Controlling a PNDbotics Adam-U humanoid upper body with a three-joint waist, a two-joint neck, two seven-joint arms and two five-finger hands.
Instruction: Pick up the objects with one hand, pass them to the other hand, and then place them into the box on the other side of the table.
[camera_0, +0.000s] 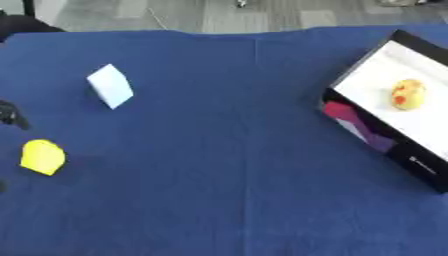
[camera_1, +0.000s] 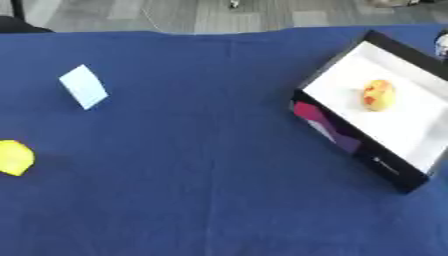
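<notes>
The desk is covered by a blue cloth that fills nearly the whole frame; its far edge runs along the top of the frame, with grey floor showing beyond it. The centre and the lower half of the cloth form one wide unobstructed band between the items at the left and the box at the right. The box sits at the right of the frame, turned at an angle, with black outer walls, a white interior and a red-and-purple patch on its near wall; its right part is cut off by the frame edge. Inside it, on the white floor, lies a yellow rounded object with orange-red marks, clear of the walls. At the upper left of the frame a pale blue thick block rests on the cloth, four-sided and tilted on one corner. Below it, at the lower left and well apart from it, lies a yellow angular block, plain and matte. A small dark part of the left hand shows at the left edge, between the two items in height and touching neither; whether its fingers are spread or curled cannot be told. The right hand does not show.
</notes>
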